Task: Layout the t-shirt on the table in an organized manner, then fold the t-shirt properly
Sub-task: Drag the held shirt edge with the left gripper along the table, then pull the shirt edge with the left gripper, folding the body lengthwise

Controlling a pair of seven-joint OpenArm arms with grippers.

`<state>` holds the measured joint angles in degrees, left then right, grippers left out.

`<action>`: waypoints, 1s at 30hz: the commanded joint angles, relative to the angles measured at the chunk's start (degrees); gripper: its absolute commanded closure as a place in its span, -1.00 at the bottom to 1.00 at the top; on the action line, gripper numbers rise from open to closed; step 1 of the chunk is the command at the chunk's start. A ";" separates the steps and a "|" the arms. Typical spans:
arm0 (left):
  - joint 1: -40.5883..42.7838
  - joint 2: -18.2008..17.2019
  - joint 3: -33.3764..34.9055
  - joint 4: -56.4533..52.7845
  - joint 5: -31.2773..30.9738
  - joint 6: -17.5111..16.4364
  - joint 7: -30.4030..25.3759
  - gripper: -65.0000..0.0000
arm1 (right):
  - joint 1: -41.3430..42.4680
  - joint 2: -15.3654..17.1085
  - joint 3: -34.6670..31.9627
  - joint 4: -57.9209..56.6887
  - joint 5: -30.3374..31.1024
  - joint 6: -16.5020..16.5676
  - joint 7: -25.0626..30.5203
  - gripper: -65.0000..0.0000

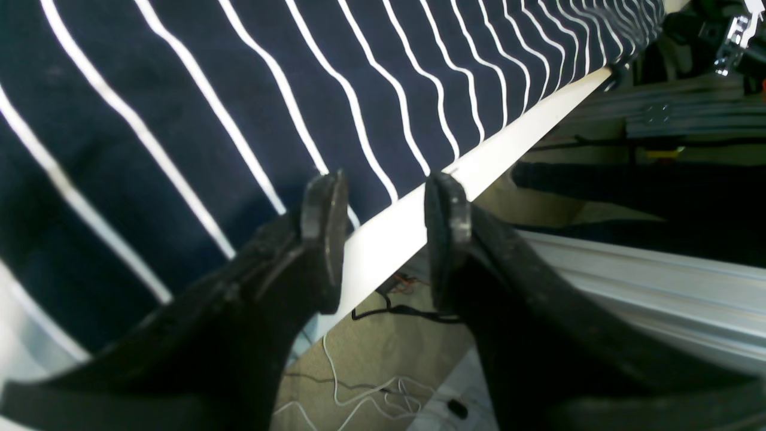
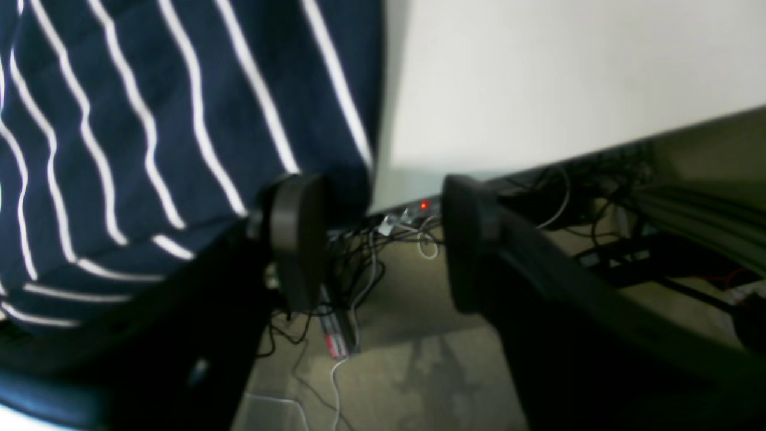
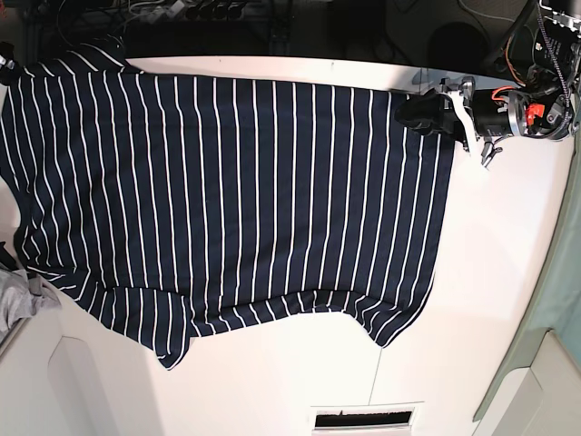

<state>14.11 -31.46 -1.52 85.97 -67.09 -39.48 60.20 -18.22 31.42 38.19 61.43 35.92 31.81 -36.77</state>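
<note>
The left hand (image 1: 383, 203) stands with its two dark fingers parted and nothing between them, poised over the far edge of the worktop (image 1: 479, 161), one finger above the striped cloth and the other past the edge. The base view shows the same left hand (image 3: 410, 113) at the far right corner of the t-shirt (image 3: 227, 200), touching or just over its hem; I cannot tell which. The right hand (image 2: 371, 239) is also open and empty, hanging just off a worktop edge with a fold of the t-shirt (image 2: 149, 131) draped beside its near finger.

The t-shirt lies spread across the worktop (image 3: 490, 272), mostly flat, its nearer edge wavy and one pointed corner sticking out toward the seam line. At the left end it runs off the worktop.

It looks a thin, soft knit: light, limp, likely to sag and wrinkle when lifted, and prone to drag on itself. I'd judge the hem corners and shoulder seams the best places to pinch.

Only the base view gives the whole outline and a small grey cloth (image 3: 18, 304) at the shirt's left. Only the wrist views show the open fingers and the cables on the floor (image 2: 371, 359).
</note>
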 commanded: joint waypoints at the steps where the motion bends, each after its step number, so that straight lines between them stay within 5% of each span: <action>1: -0.46 -0.92 -0.42 0.81 -1.27 -0.52 -0.68 0.25 | 1.05 0.74 -0.09 0.11 0.79 0.13 0.28 0.03; 7: -0.48 -0.92 -0.44 0.81 -1.22 -0.52 -1.11 0.25 | 1.05 0.76 -0.09 0.13 6.97 1.62 -3.41 0.05; 12: -1.46 -0.94 -0.61 0.81 2.93 -0.52 -3.65 0.25 | 1.05 0.74 -0.09 0.17 11.72 1.64 -5.73 0.39; 22: -2.34 -0.94 -8.00 0.68 4.72 -0.52 -3.39 0.25 | 1.38 0.74 -0.09 0.17 11.65 1.64 -5.70 0.39; 27: -0.35 -0.94 -8.41 -1.20 12.83 1.14 -7.58 -0.03 | 1.55 0.76 -0.09 0.17 12.57 1.64 -5.70 0.38; 30: -0.35 -0.92 -8.41 -1.73 12.94 1.68 -7.91 -0.03 | 1.53 0.74 -0.09 0.20 12.94 1.64 -5.77 0.38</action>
<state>14.61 -31.42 -9.41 83.33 -52.88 -37.71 53.54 -17.28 31.24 38.11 61.06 48.25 32.32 -42.83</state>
